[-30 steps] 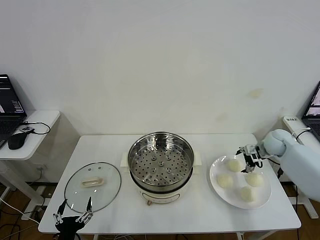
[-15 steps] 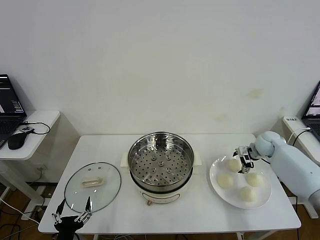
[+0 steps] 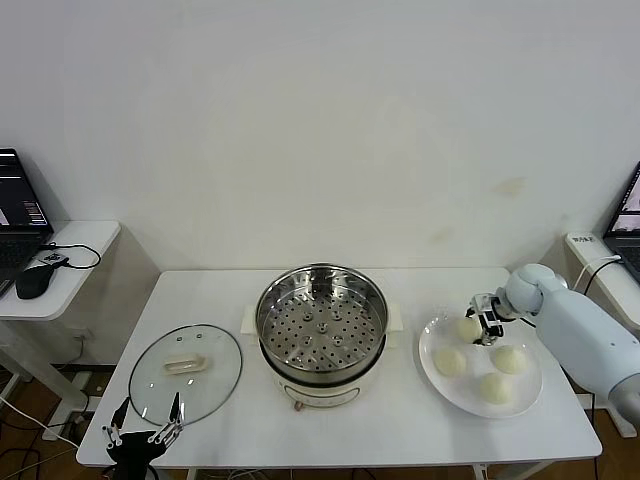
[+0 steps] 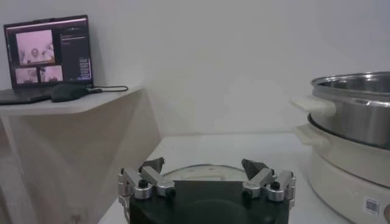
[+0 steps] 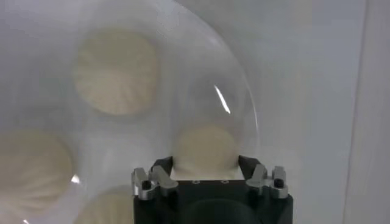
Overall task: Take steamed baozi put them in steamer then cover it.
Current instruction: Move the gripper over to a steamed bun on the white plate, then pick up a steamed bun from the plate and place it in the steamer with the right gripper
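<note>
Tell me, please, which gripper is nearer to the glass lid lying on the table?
The left. The left gripper hangs at the table's front edge, just in front of the glass lid. The right gripper is far across the table, past the steamer, over the plate of baozi.

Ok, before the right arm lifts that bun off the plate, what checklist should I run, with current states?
1. Right gripper shut on a baozi: not yet, still closing, fingers sit on either side of it.
2. Other three buns clear of the gripper on the plate: ok.
3. Steamer empty and uncovered: ok.
4. Cover lying on the table, out of the transfer path: ok.
5. Left gripper open, parked at the near table edge by the cover: ok.
6. Grip firm enough for lifting: cannot tell.
</note>
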{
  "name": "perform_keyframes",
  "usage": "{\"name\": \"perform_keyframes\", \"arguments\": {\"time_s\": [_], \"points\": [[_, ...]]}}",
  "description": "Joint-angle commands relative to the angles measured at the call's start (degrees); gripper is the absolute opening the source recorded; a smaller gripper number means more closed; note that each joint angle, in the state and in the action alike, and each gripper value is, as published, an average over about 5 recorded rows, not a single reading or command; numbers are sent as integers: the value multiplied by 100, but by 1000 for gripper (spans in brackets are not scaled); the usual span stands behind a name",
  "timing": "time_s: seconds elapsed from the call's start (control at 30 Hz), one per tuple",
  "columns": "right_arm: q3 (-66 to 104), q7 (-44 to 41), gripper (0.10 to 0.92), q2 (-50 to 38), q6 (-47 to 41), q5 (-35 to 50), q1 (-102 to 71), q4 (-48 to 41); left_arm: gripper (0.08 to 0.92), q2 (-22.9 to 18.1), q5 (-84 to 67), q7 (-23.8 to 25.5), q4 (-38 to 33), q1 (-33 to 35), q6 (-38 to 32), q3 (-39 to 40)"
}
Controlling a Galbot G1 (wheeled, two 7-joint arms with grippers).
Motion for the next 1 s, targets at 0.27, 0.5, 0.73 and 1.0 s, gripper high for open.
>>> {"name": "perform_keyframes", "arguments": {"time_s": [0.27, 0.5, 0.73, 1.0], "points": [[-227, -66, 620, -421, -75, 526, 308, 587, 823, 17, -25, 2, -40, 28, -6, -31], [-1225, -101, 627, -1136, -244, 1669, 1549, 1552, 823, 49, -113, 17, -62, 37, -38, -39], [-2481, -109, 628, -1142, -334, 2787, 3237, 2010, 823, 76, -156, 44, -97, 71, -145, -5], [-3680, 129, 628, -123, -289, 3720, 4597, 2279, 823, 107, -176, 53, -123, 92, -180, -23]]}}
